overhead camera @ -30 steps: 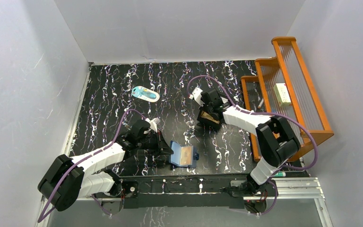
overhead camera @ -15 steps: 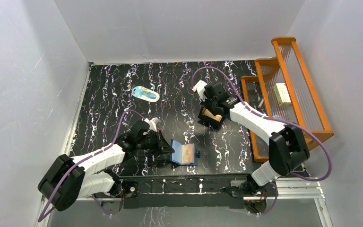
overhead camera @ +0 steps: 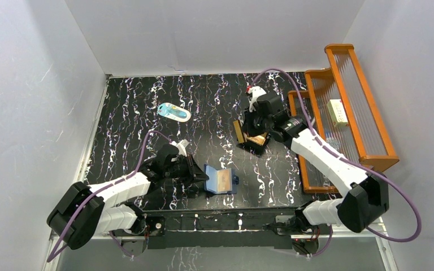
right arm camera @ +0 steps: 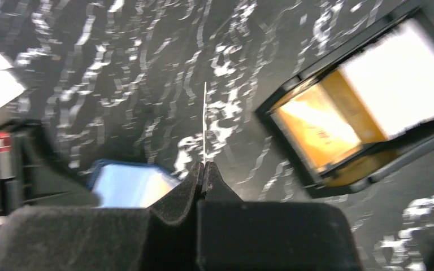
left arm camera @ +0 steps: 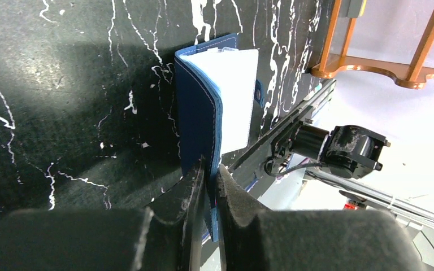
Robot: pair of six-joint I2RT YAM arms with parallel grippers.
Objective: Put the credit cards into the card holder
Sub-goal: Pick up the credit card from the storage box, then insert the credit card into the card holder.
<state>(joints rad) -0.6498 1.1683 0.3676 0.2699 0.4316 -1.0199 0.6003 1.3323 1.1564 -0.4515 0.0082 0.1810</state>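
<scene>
Credit cards [right arm camera: 316, 127], thin and rectangular, one golden-tan and one white, lay in a small black box tray [right arm camera: 311, 73] just ahead and to the right of the right gripper [right arm camera: 204, 168]. That gripper was closed on a further single card [right arm camera: 204, 118]. Its two black fingers were pinched together on the card's lower edge, so the card stood upright beyond the fingertips and showed only as a thin pale line in the wrist view. From above, the held card looked golden-tan and hung just beside the tray, on the side toward the left arm.

A small navy-blue folding card holder [left arm camera: 195, 101] with a pale-blue lining was clamped in the left gripper [left arm camera: 209, 169]. The fingers were squeezed onto one edge of its cover, with the holder reaching away from the fingertips. It lay partly open on its back on the black, white-streaked marbled tabletop [overhead camera: 130, 113], and a white panel showed inside it. In the overhead view the holder sat directly in front of the left gripper, near the table's near edge and between the two arms. It was well apart from the right gripper and its card. From the right wrist camera it was a blurred pale-blue patch down to the left of the fingers.

A pale-blue-and-white oval item [overhead camera: 174, 112] lay flat well beyond the left gripper. An orange wooden rack [overhead camera: 344, 96] stood on the outer side of the right arm.
</scene>
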